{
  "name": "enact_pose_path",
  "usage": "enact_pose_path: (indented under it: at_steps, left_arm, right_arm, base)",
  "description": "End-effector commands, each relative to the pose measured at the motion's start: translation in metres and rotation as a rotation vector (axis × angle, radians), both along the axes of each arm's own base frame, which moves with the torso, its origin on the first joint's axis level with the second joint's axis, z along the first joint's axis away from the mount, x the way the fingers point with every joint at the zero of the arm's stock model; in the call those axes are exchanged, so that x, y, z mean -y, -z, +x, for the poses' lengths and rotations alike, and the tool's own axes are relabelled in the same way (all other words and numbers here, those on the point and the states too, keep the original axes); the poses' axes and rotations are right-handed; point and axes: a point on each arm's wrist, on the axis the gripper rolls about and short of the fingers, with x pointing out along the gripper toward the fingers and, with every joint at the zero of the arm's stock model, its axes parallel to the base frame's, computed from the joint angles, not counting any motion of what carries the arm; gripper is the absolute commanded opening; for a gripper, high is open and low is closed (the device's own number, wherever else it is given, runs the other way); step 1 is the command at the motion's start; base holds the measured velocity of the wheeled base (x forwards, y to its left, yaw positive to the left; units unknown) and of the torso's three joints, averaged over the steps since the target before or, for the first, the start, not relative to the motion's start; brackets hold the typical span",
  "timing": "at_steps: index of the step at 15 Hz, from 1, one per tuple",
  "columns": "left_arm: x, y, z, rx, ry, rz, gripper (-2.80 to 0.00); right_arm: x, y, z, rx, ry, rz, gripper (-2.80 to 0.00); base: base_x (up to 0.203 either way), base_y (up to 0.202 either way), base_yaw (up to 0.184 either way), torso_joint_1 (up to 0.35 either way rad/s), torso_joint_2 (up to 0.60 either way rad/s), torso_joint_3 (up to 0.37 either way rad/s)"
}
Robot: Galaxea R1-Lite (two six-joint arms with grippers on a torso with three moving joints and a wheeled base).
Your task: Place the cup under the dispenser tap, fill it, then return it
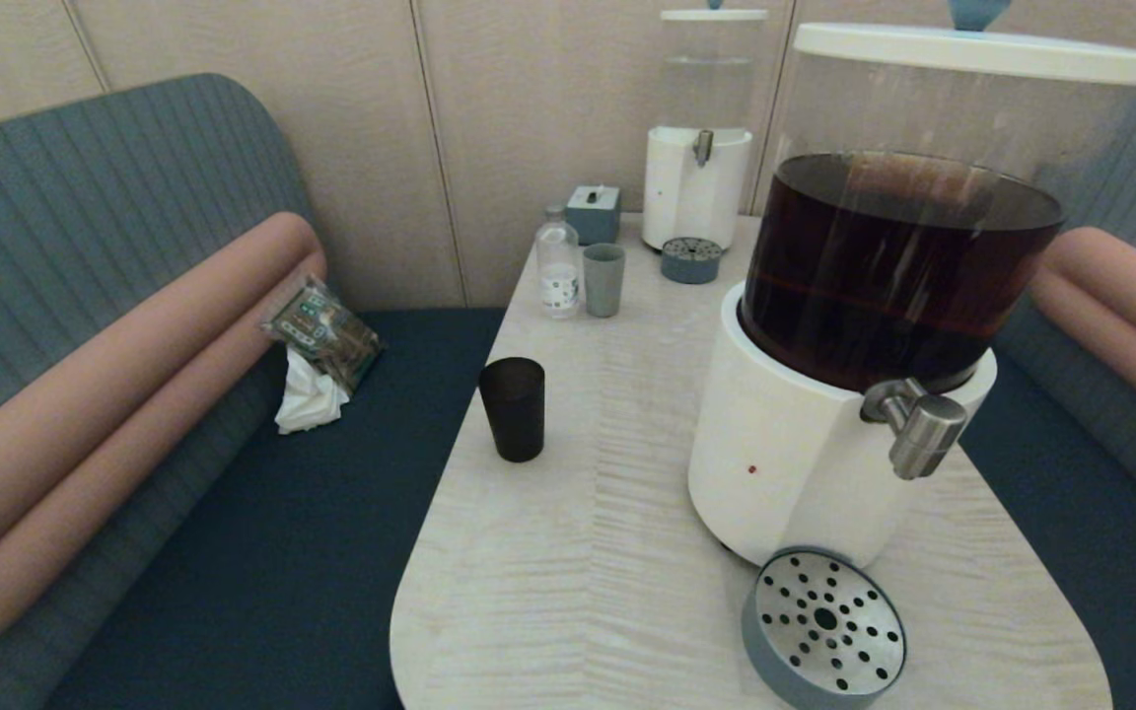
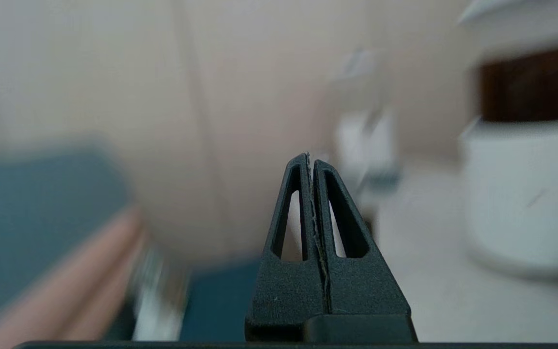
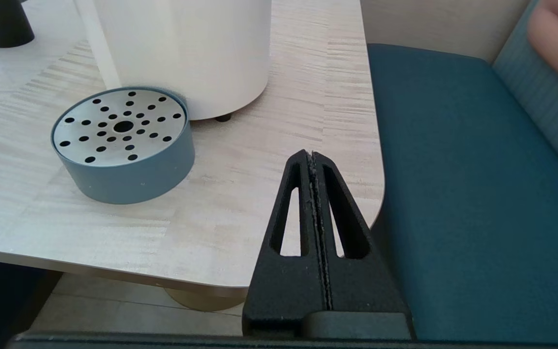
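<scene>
Cup (image 1: 513, 408) stands untouched on the worktop (image 1: 617, 552), well apart from the tap (image 1: 918, 426); both grippers (image 2: 311, 162) (image 3: 312, 157) pressed together. A clumsy grab could topple it.

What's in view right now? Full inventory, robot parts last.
cup: 1, matte black, standing upright on the table's left side, untouched
big dispenser: 1, white base, dark brown liquid, table's right side
dispenser tap: 1, brushed steel, on the big dispenser's front
drip tray: 1, grey-blue with perforated steel top, near edge, in front of the big dispenser
small dispenser: 1, white base, clear tank, far end
second drip tray: 1, grey-blue, before the small dispenser
small cup: 1, grey-blue, far left
bottle: 1, clear, beside the small cup
box: 1, grey-blue, far end
packet and tissue: 1 pile, left bench
table: 1, pale wood
left claw: shut, in the air
right claw: shut, near the table's right corner
</scene>
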Motion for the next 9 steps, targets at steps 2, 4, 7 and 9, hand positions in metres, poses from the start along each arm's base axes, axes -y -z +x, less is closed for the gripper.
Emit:
enact_pose_path:
  at_steps: [2,4,7,9]
  left_arm:
    - [-0.001,0.032,0.014,-0.260,-0.071,0.004,-2.80]
    - [-0.003,0.048,0.018,-0.413,-0.159,0.031,-2.80]
    - [-0.003,0.054,0.019,-0.471,-0.176,0.033,-2.80]
    - [-0.003,0.054,0.019,-0.470,-0.172,0.029,-2.80]
  right_arm:
    - [0.000,0.003,0.001,-0.010,0.000,0.000,-2.80]
    - [0.000,0.003,0.001,-0.010,-0.001,0.000,-2.80]
    - [0.000,0.003,0.001,-0.010,0.000,0.000,-2.80]
    - [0.000,0.003,0.001,-0.010,0.000,0.000,-2.80]
  base:
    - [0.000,0.000,0.000,0.000,0.00,0.000]
    - [0.000,0.000,0.000,0.000,0.00,0.000]
    - [0.000,0.000,0.000,0.000,0.00,0.000]
    - [0.000,0.000,0.000,0.000,0.00,0.000]
